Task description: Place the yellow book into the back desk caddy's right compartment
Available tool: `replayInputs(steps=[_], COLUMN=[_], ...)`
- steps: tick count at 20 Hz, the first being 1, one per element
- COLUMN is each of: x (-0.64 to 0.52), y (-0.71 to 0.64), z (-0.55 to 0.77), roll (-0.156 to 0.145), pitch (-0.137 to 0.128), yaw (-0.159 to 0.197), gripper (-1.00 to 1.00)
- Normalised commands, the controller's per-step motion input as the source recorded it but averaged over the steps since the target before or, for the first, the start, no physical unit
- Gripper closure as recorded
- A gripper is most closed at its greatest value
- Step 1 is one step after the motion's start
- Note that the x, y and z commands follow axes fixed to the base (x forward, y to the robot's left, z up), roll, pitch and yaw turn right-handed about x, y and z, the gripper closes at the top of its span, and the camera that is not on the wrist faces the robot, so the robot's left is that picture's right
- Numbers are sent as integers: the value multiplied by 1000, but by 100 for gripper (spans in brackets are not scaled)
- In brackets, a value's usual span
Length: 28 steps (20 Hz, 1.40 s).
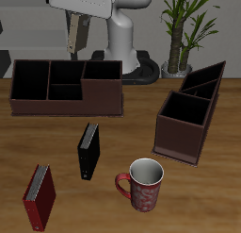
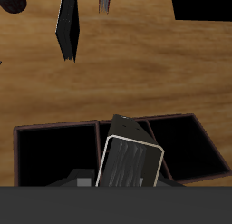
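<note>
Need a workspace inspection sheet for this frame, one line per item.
Surface: wooden table, no spills seen.
Job's things: yellow book held above the back desk caddy, not yet in any compartment.
Clutter: black book, red book, patterned mug, second dark caddy.
Grippers: claw shut on the yellow book, raised over the back desk caddy.
Cables: nothing seen.
Surroundings: potted plant behind the table.
</note>
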Motion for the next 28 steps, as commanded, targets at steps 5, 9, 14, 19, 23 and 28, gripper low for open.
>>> replayInputs(steps=[5,9,14,19,23,28], x=[-447,-206,16,78,61,66], y=[341,235,136,170,338,242], z=[163,187,131,11,-99,-76], roll=[54,35,0,13,42,40], pitch=[0,-16,-7,21,41,19], yaw=[29,28,18,-2,12,14], gripper=[100,100,100,100,100,100])
